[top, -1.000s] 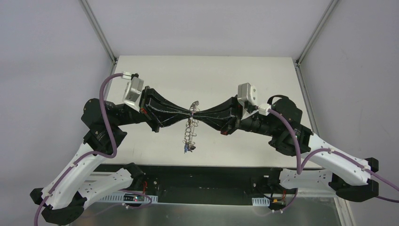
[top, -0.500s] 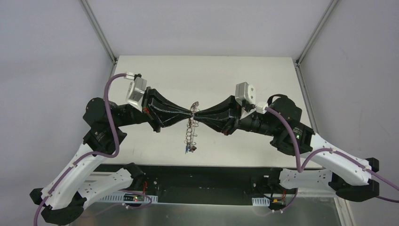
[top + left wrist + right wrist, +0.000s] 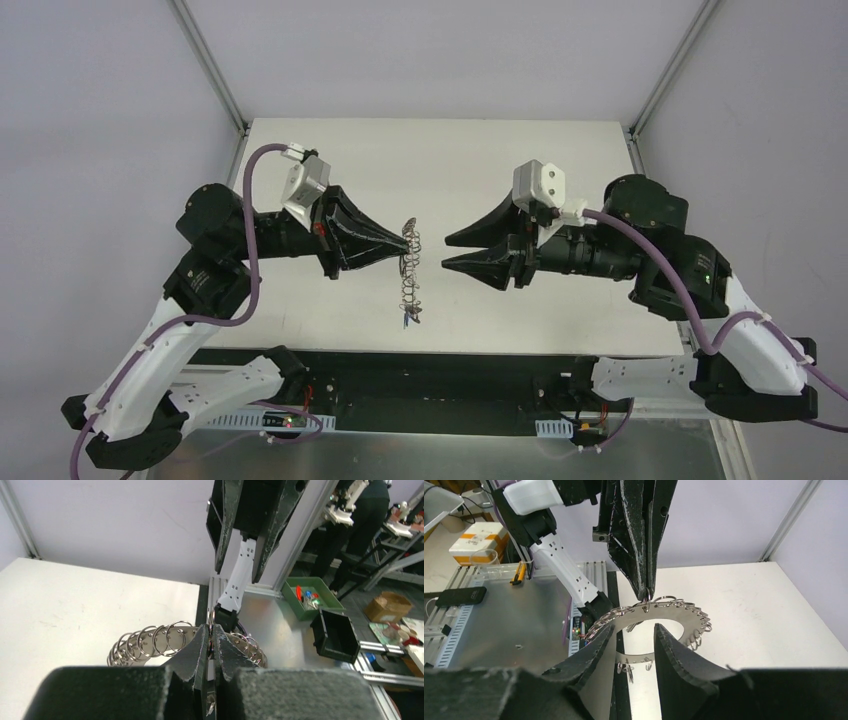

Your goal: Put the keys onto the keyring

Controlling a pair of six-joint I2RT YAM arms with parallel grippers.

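Note:
The keyring is a flat grey metal ring rimmed with wire loops, and it hangs edge-on above the table. My left gripper is shut on its upper rim, pinching a wire loop between the fingertips, while the rest of the keyring curves away on both sides. A key with a blue tag dangles at the ring's lower end. My right gripper stands open a short way to the right of the ring, touching nothing. In the right wrist view the keyring shows beyond the open right gripper.
The white table ends in a metal frame with posts at its far corners. Off the table, the left wrist view shows a green bin and a black box.
My right gripper has opened, let go of the keyring and drawn back to the right. The left gripper still holds the ring, which now hangs from it alone.

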